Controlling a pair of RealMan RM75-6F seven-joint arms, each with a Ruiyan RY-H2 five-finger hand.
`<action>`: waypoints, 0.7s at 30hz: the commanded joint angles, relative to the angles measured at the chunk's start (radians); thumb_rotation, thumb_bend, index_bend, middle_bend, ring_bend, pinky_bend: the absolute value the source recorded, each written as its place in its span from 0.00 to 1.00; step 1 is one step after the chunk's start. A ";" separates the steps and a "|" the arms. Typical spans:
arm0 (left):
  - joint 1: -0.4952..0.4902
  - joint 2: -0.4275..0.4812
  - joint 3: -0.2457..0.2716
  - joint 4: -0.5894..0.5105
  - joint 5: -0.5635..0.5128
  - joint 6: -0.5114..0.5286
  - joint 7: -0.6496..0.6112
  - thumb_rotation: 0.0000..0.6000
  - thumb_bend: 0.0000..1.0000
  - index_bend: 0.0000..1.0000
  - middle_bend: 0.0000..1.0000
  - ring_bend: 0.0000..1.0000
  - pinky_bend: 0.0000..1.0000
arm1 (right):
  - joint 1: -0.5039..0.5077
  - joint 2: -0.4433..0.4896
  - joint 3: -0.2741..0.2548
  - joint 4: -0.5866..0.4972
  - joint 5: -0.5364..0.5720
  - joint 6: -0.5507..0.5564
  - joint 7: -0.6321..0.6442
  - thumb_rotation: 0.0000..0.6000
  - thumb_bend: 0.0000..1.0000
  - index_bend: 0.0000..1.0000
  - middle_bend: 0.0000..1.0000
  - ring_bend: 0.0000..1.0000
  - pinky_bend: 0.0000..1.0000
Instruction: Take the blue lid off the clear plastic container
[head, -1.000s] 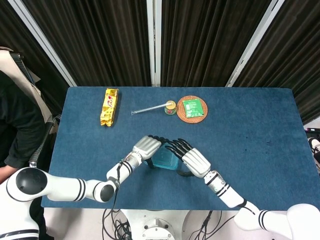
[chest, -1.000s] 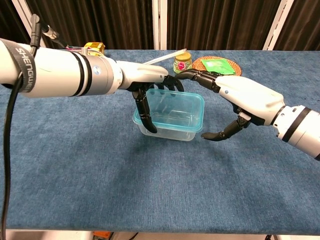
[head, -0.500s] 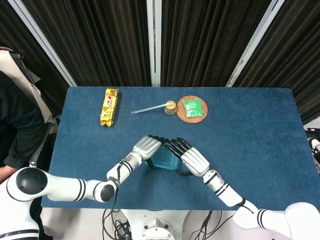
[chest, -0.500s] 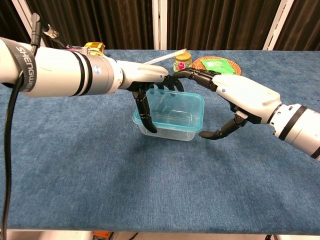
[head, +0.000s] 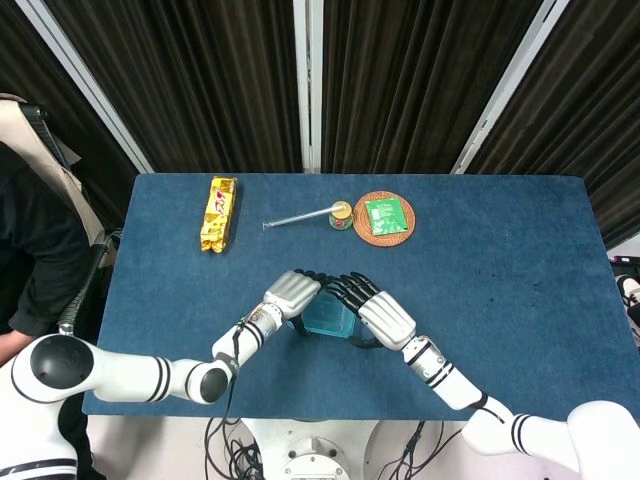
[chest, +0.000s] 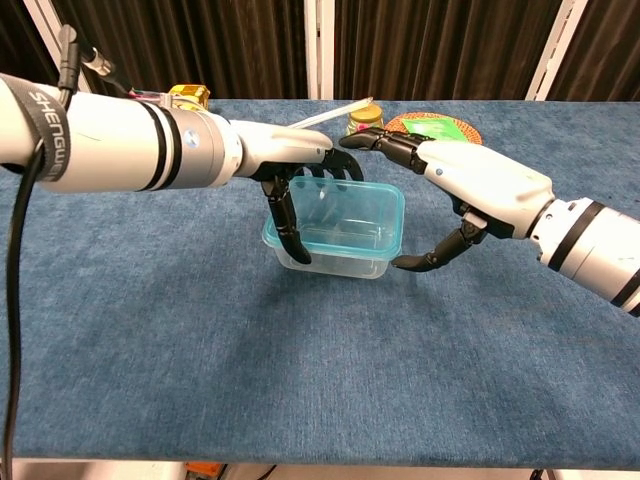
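Note:
The clear plastic container (chest: 335, 255) with its blue lid (chest: 340, 222) stands near the table's front middle, and shows as a teal patch (head: 328, 320) in the head view. My left hand (chest: 292, 165) (head: 290, 296) grips its left end, thumb down the near side and fingers curled over the far edge. My right hand (chest: 478, 182) (head: 385, 318) arches around the right end. Its thumb tip (chest: 405, 264) touches the lid's near right corner, and its fingers (chest: 378, 140) reach over the far edge. The hands hide much of the container from above.
At the back of the blue table (head: 500, 280) lie a yellow snack pack (head: 218, 213), a thin clear rod (head: 297, 216), a small jar (head: 342, 215) and a woven coaster with a green packet (head: 385, 217). A person sits at the left (head: 30, 240).
My right hand has slid left toward the container, bringing its thumb tip from just off the lid up to its near right corner. The container has shifted slightly left. My left hand stays put.

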 joint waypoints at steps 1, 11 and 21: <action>0.001 0.000 0.001 0.001 0.000 0.001 0.000 1.00 0.05 0.15 0.21 0.23 0.33 | -0.002 0.000 0.000 0.000 0.002 0.005 -0.003 1.00 0.11 0.00 0.00 0.00 0.00; 0.004 -0.005 -0.001 0.009 0.004 0.000 -0.001 1.00 0.05 0.15 0.21 0.23 0.33 | -0.003 -0.015 0.004 0.016 0.003 0.029 0.003 1.00 0.23 0.00 0.00 0.00 0.00; 0.005 -0.005 -0.003 0.016 0.007 -0.006 -0.003 1.00 0.05 0.15 0.21 0.23 0.33 | -0.005 -0.039 0.009 0.051 -0.008 0.075 0.035 1.00 0.33 0.00 0.00 0.00 0.00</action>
